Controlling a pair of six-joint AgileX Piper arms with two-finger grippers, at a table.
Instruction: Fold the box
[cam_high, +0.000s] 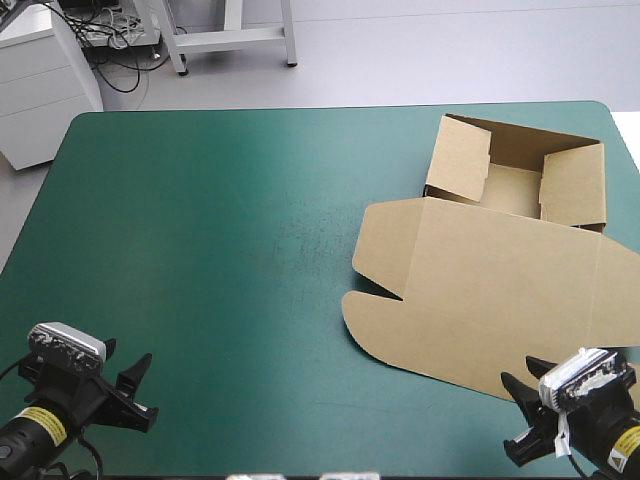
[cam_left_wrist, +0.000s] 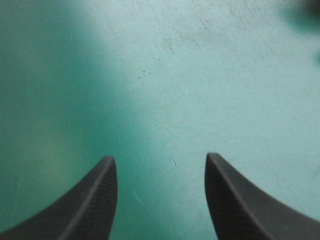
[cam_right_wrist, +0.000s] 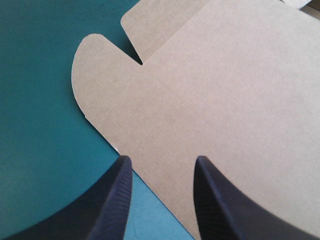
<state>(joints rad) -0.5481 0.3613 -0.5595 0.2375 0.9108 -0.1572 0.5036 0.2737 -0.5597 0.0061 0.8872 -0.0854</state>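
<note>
From above, the brown box (cam_high: 470, 260) is lying on the table's (cam_high: 200, 220) right half. Its walled tray (cam_high: 512, 190) is sitting toward the far edge, and its lid (cam_high: 520, 310) is spreading flat nearward, cut off at the right. Teal-green cover is stretching wide to its left.

Left wrist: the left gripper (cam_left_wrist: 160, 157) is holding its black fingers apart over bare cover, and a dark blur ahead is proving unreadable.

Right wrist: the right gripper (cam_right_wrist: 162, 159) is holding its fingers apart over the lid's near edge.
</note>
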